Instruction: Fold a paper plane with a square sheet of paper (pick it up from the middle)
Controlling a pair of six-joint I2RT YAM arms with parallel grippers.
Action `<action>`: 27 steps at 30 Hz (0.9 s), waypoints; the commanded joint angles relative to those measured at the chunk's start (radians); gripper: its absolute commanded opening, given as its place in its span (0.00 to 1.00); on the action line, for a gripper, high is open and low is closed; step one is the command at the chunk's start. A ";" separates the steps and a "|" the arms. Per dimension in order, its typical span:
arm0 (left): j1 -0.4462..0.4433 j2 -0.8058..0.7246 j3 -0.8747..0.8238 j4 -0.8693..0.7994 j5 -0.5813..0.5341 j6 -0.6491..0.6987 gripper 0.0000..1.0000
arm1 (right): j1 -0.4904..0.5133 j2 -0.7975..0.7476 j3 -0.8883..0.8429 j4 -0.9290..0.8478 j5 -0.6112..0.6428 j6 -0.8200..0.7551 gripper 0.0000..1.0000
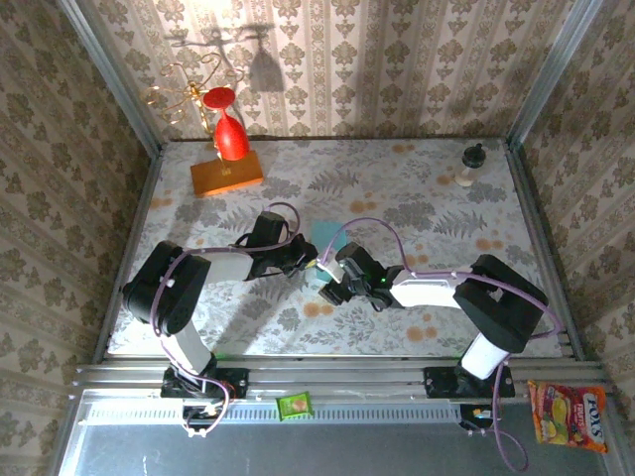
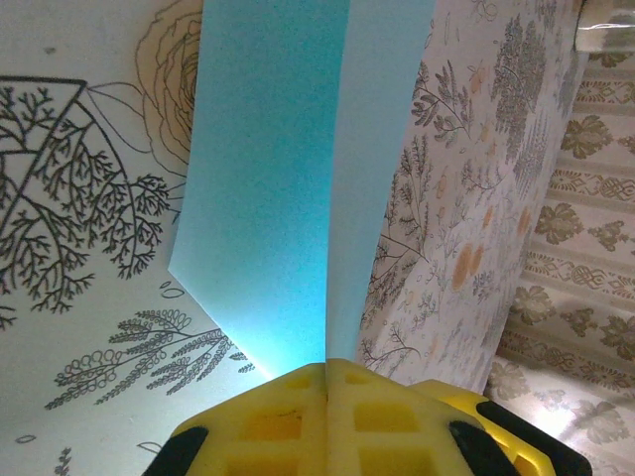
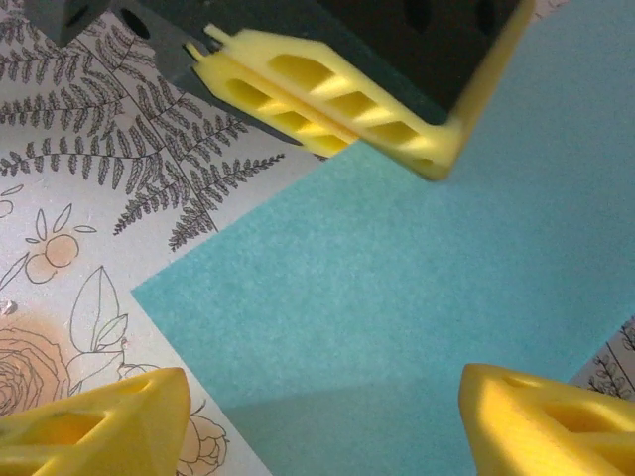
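The square sheet of paper (image 1: 324,238) is light blue and lies mid-table between the two arms. My left gripper (image 1: 310,264) is shut on it. In the left wrist view the yellow pads (image 2: 298,412) pinch the sheet (image 2: 268,198), which runs away from the jaws bent along one straight crease. My right gripper (image 3: 322,407) hangs open over the flat sheet (image 3: 377,288), one fingertip (image 3: 109,421) on each side and nothing between them. The left gripper's yellow finger (image 3: 337,94) presses at the sheet's far edge. The paper plane is out of view.
An orange block (image 1: 226,176) with a red glass (image 1: 231,134) stands at the back left. A small bottle (image 1: 472,164) stands at the back right. A green packet (image 1: 295,405) lies on the front rail, and a sweets bag (image 1: 568,416) lies off the table's right corner.
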 commanded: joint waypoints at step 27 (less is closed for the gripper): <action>0.018 -0.061 -0.023 -0.031 0.007 -0.011 0.17 | -0.041 -0.040 -0.016 0.060 -0.181 0.008 0.20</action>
